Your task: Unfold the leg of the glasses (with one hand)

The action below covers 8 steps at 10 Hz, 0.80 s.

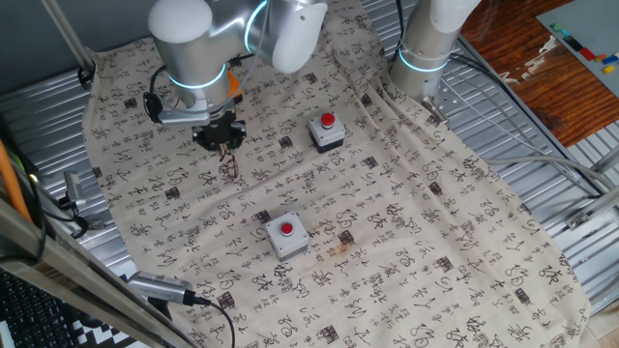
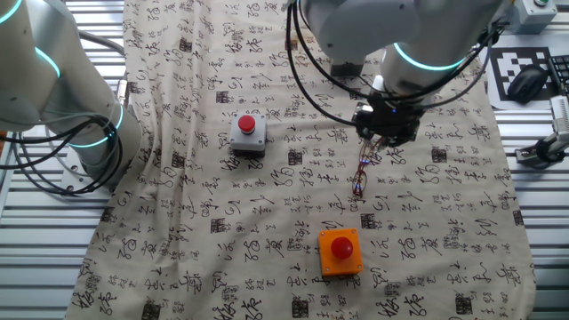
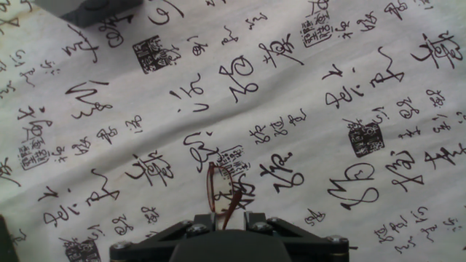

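Glasses near end hidden between the gripper fingers in hand view, gripper body cut off by the bottom edge. Lenses too thin to make out in either fixed view. Fingertips hidden under the wrist there. Grey box cut off at top, blurred.

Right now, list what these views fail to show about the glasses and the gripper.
- Gripper contact: hand view, the fingertips hide the glasses' near end; whether they pinch the glasses is unclear.
- Glasses' legs: both fixed views, too thin and small to tell folded from open.
- Finger gap: one fixed view, the gripper is dark against the cloth's print.
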Each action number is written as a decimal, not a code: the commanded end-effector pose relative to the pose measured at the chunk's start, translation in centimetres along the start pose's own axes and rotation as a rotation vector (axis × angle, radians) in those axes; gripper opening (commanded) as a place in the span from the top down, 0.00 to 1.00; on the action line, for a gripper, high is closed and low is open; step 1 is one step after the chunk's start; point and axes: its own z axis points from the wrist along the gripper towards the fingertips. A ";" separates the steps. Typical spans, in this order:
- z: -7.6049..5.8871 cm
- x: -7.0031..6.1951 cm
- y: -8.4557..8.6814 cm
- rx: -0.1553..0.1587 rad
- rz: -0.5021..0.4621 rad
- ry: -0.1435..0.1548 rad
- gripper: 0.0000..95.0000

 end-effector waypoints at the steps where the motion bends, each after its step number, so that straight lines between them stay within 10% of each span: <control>1: 0.2 -0.2 0.0 0.001 0.004 0.001 1.00; 8: 0.1 -0.7 0.5 -0.011 0.032 -0.024 1.00</control>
